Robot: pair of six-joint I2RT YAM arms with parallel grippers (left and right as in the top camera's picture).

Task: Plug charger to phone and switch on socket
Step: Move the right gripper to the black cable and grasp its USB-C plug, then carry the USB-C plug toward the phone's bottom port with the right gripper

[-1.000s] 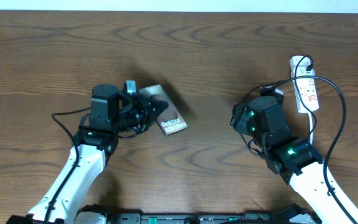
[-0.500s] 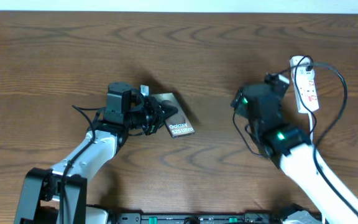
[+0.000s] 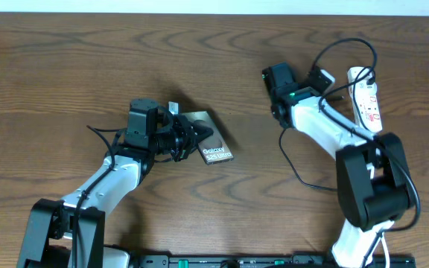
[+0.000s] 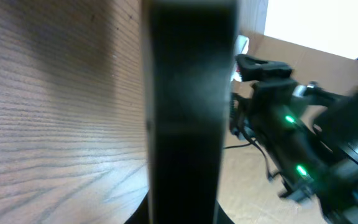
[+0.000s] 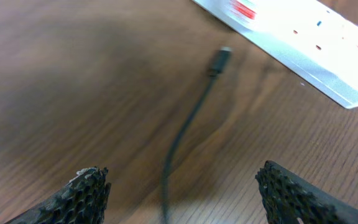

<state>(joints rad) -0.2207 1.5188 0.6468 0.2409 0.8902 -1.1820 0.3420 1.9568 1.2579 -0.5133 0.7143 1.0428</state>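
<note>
Nearest the robot and well apart from the socket (image 3: 367,100), the left gripper (image 3: 191,137) seems pinched on the end of the phone (image 3: 214,143) that lies farther from the socket; a dark slab fills the left wrist view and hides its fingers, so that hold is a judgement; the glossy glass could slide in the clamp, or twist when a plug pushes against it, and the port would then sit off line. Closer to the socket, the right gripper (image 5: 188,198) hangs spread wide and holds nothing, with the charger (image 5: 188,124) running up between its fingers (image 5: 87,190); the cable is thin and limp, so a pinch far back from the tip would let the connector (image 5: 221,57) droop or swing; a pinch landing off the line could roll the cable aside. The connector lies on the table (image 3: 88,59) just short of the socket, not touching it; a reach carried too far forward might knock the light strip and shift its switches.

The phone is flat, rectangular, dark brownish and mirror-smooth, with white lettering; the right fingers are black with coarse knurled pads; the charger is a round black cord, gently curved, ending in a short stiff plug with a paler tip; the table is matte brown wood grain; the socket is long, narrow, hard white plastic with red markings.
</note>
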